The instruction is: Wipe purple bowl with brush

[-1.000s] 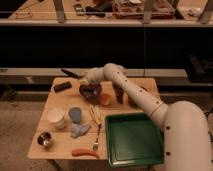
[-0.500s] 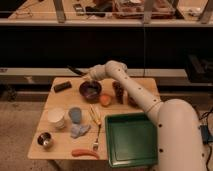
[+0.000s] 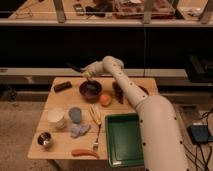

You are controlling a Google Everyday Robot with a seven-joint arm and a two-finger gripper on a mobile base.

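The purple bowl [image 3: 91, 90] sits at the back middle of the wooden table [image 3: 65, 142]. My gripper [image 3: 88, 74] hovers just above the bowl's far rim, at the end of the white arm that reaches in from the right. It is shut on the brush [image 3: 75, 67], whose thin dark handle sticks up and to the left from the gripper. The brush's lower end points down toward the bowl and shows below the gripper.
A black block [image 3: 62, 86] lies left of the bowl. An orange fruit [image 3: 105, 99] and a dark brown object [image 3: 118, 92] lie to its right. In front stand a white cup [image 3: 56, 118], a grey-blue cup [image 3: 75, 114], a metal bowl [image 3: 45, 139], a fork [image 3: 95, 140] and a green tray [image 3: 125, 139].
The gripper with the brush has moved left and back, staying near the bowl's far rim. The brush handle now points further up and left.
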